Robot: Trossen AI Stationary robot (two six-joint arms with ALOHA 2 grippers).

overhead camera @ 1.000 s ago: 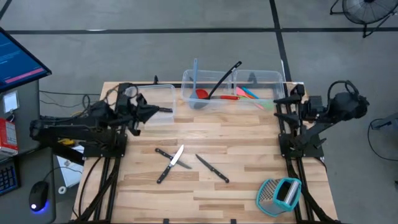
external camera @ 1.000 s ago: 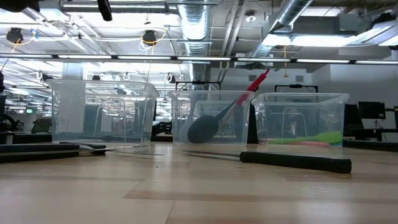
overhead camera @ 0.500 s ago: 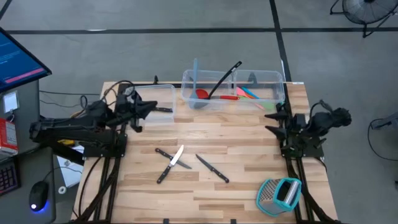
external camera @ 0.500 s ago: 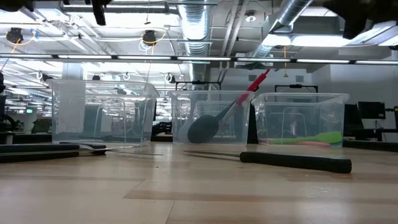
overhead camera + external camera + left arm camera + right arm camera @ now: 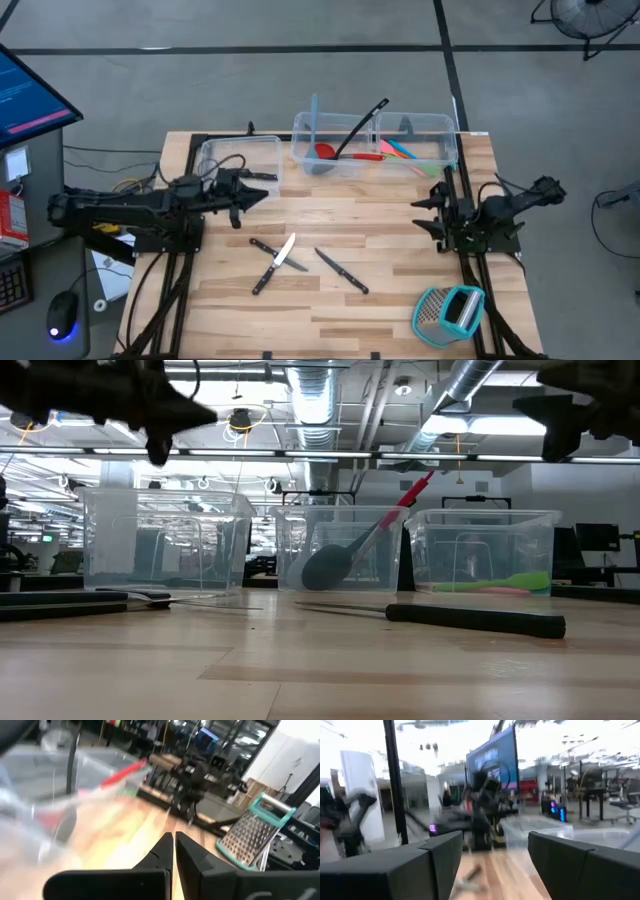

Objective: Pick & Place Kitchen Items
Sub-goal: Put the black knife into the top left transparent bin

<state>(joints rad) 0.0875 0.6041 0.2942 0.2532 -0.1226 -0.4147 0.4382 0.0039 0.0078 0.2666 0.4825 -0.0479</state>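
Note:
Two black-handled knives (image 5: 272, 262) lie crossed on the table's middle, and a third knife (image 5: 342, 270) lies just right of them. Another knife (image 5: 263, 176) lies in the left clear bin (image 5: 240, 148). The middle bin (image 5: 335, 150) holds a red spoon (image 5: 345, 154), a black spoon (image 5: 362, 125) and a blue spatula (image 5: 314, 115) leaning on its wall. The right bin (image 5: 425, 125) holds coloured spatulas (image 5: 400, 150). My left gripper (image 5: 258, 193) hovers shut by the left bin's near side. My right gripper (image 5: 420, 213) hovers open at the table's right.
A teal-framed grater (image 5: 450, 312) lies at the near right corner. Both arms' black stands occupy the table's left and right edges. Bare wood shows between the knives and the bins. In the low view a knife handle (image 5: 480, 620) lies in the foreground.
Both arms have come down. My right gripper has sunk a long way over the table's right side, staying open. My left gripper has dropped from above the left bin toward the near edge, levelling out, still shut.

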